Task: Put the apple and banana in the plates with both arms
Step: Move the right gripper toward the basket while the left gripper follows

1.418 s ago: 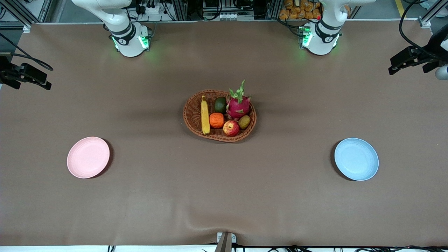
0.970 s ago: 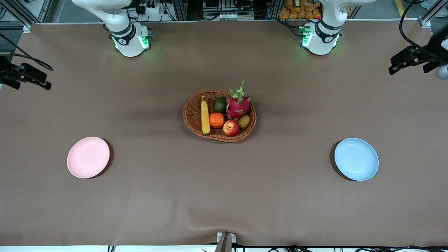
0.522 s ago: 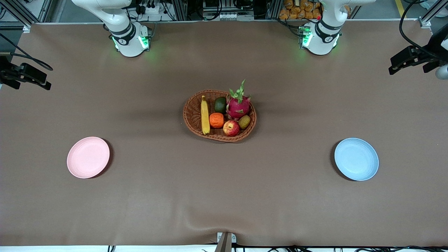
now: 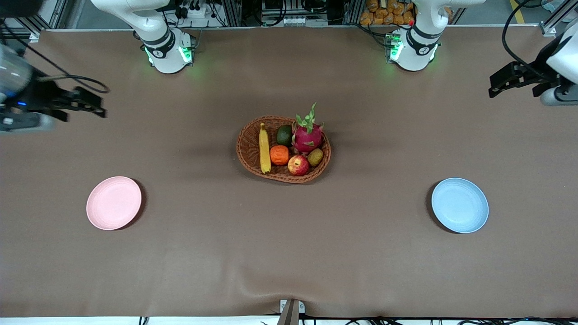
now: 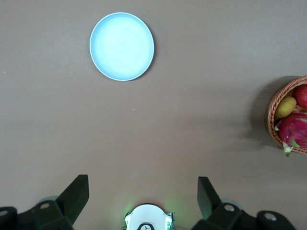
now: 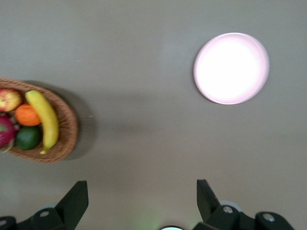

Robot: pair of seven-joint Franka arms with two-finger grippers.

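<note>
You have the small round red apple with yellow patches (image 4: 298, 165) and the long yellow banana (image 4: 264, 149) both lying in the brown oval wicker basket (image 4: 246, 135) at the middle of the brown counter (image 4: 289, 253). Both are well apart from either pincer.

Your left pincer (image 4: 494, 88) hangs over the counter's edge at the left arm's end, released, its two black fingers (image 5: 76, 191) spread wide in the left wrist view. Your right pincer (image 4: 97, 108) hangs over the right arm's end, also released, with its fingers (image 6: 76, 194) wide apart in the right wrist view. Neither holds anything.

In the basket, the banana lies along the side toward the right arm's end. The apple sits at the rim nearest the front camera. The ridged orange fruit (image 4: 279, 155) lies between them, touching both. The brownish-green kiwi (image 4: 315, 157) is just beside the apple, toward the left arm's end. The pink dragon fruit with green leaves (image 4: 308, 135) stands just beside the apple, farther from the camera, and the dark green avocado (image 4: 284, 135) lies beside it.

The round pale pink plate (image 4: 114, 202) lies toward the right arm's end and the round pale blue plate (image 4: 459, 205) toward the left arm's end, both nearer the camera than the basket.
</note>
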